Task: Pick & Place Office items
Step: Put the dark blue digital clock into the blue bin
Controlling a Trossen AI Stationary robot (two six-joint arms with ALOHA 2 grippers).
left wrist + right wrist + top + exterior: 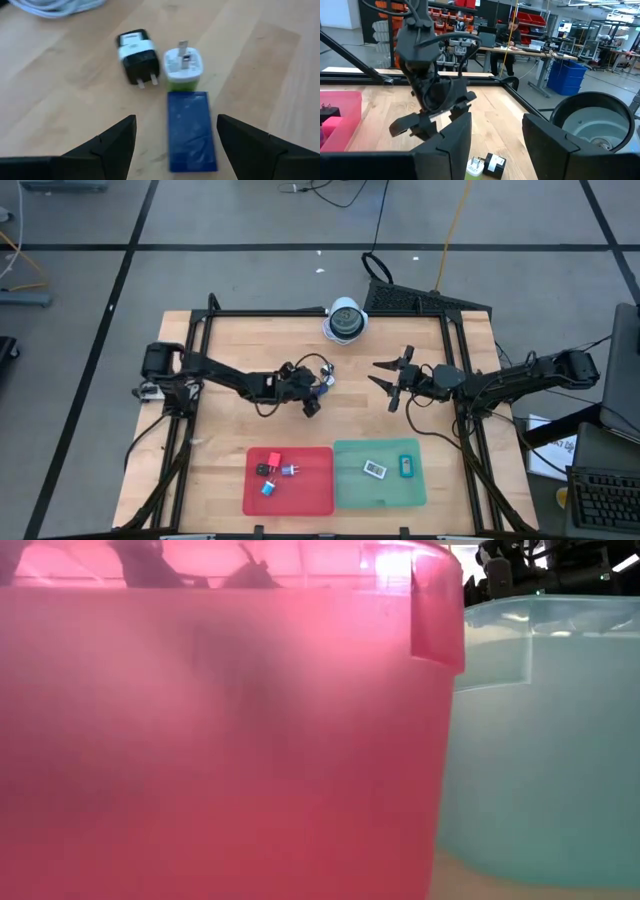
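Left wrist view: the left gripper (175, 145) is held open over a blue block (191, 131) on the table (60, 90), beside black (137, 56) and green-and-white (184, 65) plugs; jaws should be centred before closing. Right gripper (391, 383) waits, half-open.

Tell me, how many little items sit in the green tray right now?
2. In the green tray, a small white rectangle with a grey face lies near the middle, and a teal piece sits toward the right arm's side. Nothing there looks hidden.
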